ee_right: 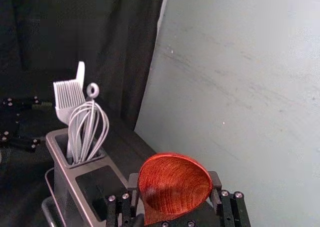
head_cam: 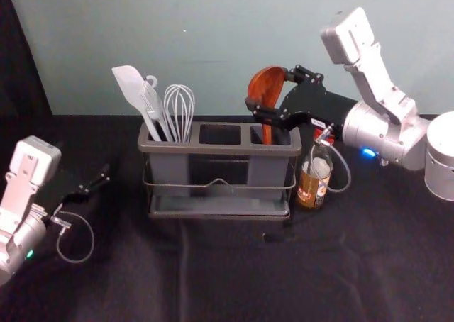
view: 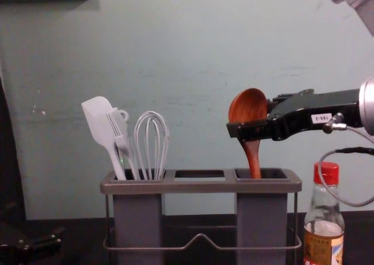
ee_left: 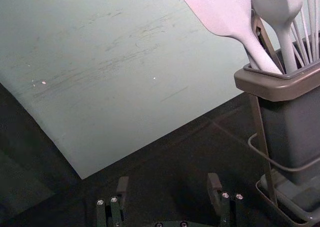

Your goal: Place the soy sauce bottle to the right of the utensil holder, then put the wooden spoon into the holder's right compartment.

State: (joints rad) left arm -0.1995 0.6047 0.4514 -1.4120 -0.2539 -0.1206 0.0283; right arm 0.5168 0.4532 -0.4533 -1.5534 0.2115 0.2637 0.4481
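My right gripper (head_cam: 272,93) is over the right end of the utensil holder (head_cam: 220,150), shut on the bowl of the wooden spoon (head_cam: 265,86). In the right wrist view, the gripper (ee_right: 174,187) has one finger against each side of the spoon bowl (ee_right: 172,184). The chest view shows the spoon (view: 249,108) slightly tilted, its lower handle inside the holder's right compartment (view: 263,174). The soy sauce bottle (view: 324,224), red-capped, stands upright just right of the holder. My left gripper (head_cam: 99,180) is parked at the left; its wrist view shows this gripper (ee_left: 168,187) open and empty.
A white spatula (view: 99,122), a brush (view: 120,131) and a whisk (view: 152,142) stand in the holder's left compartment. The middle compartment (head_cam: 220,135) holds nothing visible. Behind the table rises a pale wall (head_cam: 213,45); dark cloth (head_cam: 213,272) covers the tabletop.
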